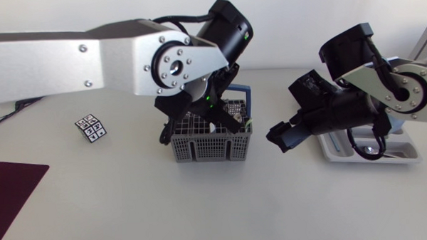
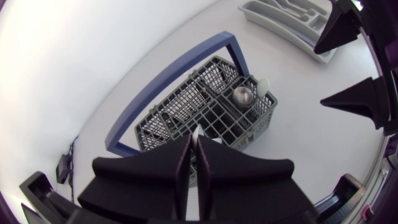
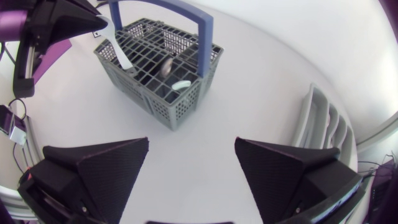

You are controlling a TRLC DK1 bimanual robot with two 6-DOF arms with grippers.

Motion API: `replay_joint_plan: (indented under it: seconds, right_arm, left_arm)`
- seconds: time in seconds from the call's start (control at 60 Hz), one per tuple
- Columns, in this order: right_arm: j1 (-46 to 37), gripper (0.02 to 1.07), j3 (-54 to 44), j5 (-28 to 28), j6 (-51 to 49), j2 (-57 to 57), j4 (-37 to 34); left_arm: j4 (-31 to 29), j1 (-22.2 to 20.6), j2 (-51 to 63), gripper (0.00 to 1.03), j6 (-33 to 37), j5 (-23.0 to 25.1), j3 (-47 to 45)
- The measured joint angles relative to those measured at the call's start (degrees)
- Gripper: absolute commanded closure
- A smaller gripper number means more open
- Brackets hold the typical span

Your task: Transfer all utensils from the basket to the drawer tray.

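Note:
The grey mesh basket [image 1: 211, 143] with a blue handle [image 2: 180, 65] stands mid-table. My left gripper [image 1: 217, 116] hangs over it, shut on the thin white handle of a utensil [image 3: 118, 48] that still stands in the basket; the white handle [image 2: 196, 133] shows between the closed fingers. A metal spoon [image 2: 242, 95] and another white utensil [image 2: 264, 84] sit in the basket's end compartments. My right gripper [image 1: 282, 135] is open and empty, between the basket and the drawer tray [image 1: 407, 154]. The right wrist view shows its fingers [image 3: 99, 168] spread wide, with the basket [image 3: 155, 62] ahead.
A small black-and-white marker card [image 1: 91, 127] lies left of the basket. A dark maroon mat [image 1: 9, 191] covers the front left corner. The grey tray [image 3: 323, 124] is partly hidden under my right arm in the head view.

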Motion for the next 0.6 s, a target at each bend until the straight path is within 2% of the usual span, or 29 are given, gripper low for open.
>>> replay_joint_plan:
  seconds: [0.433,0.533,0.6]
  right_arm:
    - [4.0,0.07,-0.3,-3.3,0.0,-5.7,2.5]
    - [5.2,0.07,-1.2,-3.9,0.0,-7.5,4.4]
    - [6.1,0.07,-1.9,-4.1,0.0,-8.4,5.7]
  left_arm:
    - [-0.4,-0.6,-9.6,1.00,1.5,-0.3,-0.1]
    - [-1.9,-0.2,-10.6,1.00,1.3,3.3,-0.1]
    - [-3.8,0.5,-10.6,1.00,0.7,7.8,0.1]
